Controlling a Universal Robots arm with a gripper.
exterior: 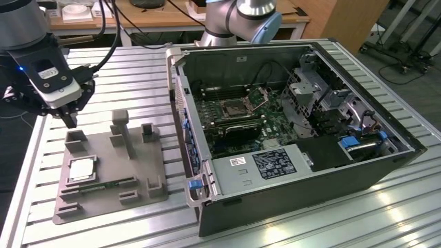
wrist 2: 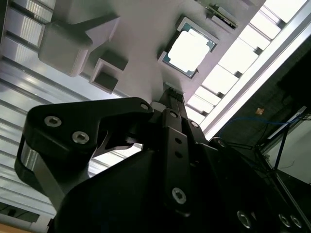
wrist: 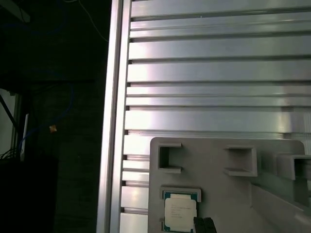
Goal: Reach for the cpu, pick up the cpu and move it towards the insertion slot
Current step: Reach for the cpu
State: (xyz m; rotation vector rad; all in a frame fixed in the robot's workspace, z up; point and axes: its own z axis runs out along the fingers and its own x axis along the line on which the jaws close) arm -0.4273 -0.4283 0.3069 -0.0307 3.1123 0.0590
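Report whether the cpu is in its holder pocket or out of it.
In. The cpu lies flat in its square pocket on the grey holder; the hand hangs above, apart from it.

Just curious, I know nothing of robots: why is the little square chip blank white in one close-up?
Glare: in the second wrist view the cpu reflects light, washing out white; in the first wrist view it looks duller; in the exterior view the table slats shine.

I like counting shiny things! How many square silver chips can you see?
1. The chip lies in the grey holder, beside the open computer. More could be hidden inside the computer.
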